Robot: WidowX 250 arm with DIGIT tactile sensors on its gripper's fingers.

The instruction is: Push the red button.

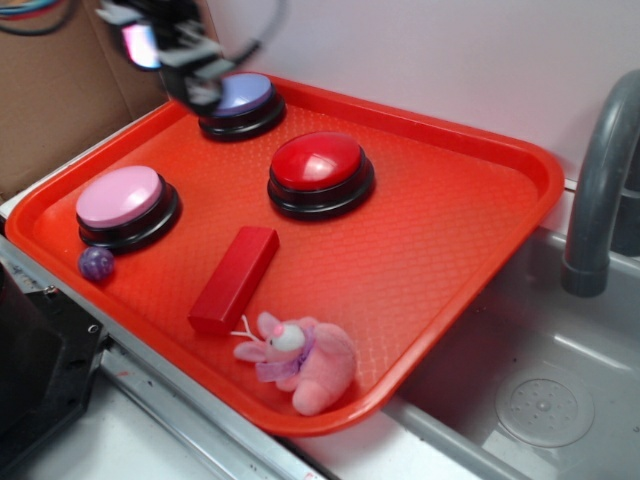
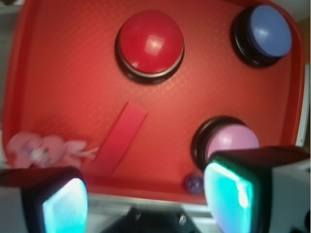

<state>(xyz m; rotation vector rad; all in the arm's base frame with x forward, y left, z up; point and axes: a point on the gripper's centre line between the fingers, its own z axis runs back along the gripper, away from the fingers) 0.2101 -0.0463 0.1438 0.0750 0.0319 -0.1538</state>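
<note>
An orange-red plastic tray (image 1: 470, 230) with a fine waffle texture and a raised rim lies across a counter, its right corner overhanging a grey sink (image 1: 545, 400) with a round drain and a curved grey faucet (image 1: 598, 190). Behind it stands a plain pale wall, and at the upper left a brown cardboard panel (image 1: 50, 100). The red button (image 1: 317, 161) sits on the tray's far half, roughly mid-width: a round, glossy red dome catching a square of light, seated on a black circular base with a thin pale ring showing in the wrist view (image 2: 150, 41). Beyond it to the left, near the tray's far corner, is a blue-purple button (image 1: 243, 95) of the same build, and on the left side a pink button (image 1: 120, 196) with a small purple ball (image 1: 97, 263) just beside it at the tray's edge. A flat red block (image 1: 235, 277) lies in front of the red button, apart from it, and a pink plush bunny (image 1: 300, 360) rests near the front rim. The gripper (image 1: 200, 80) hangs blurred above the blue-purple button, well apart from the red one; in the wrist view its two fingers (image 2: 228, 194) stand widely spread with nothing between them.
</note>
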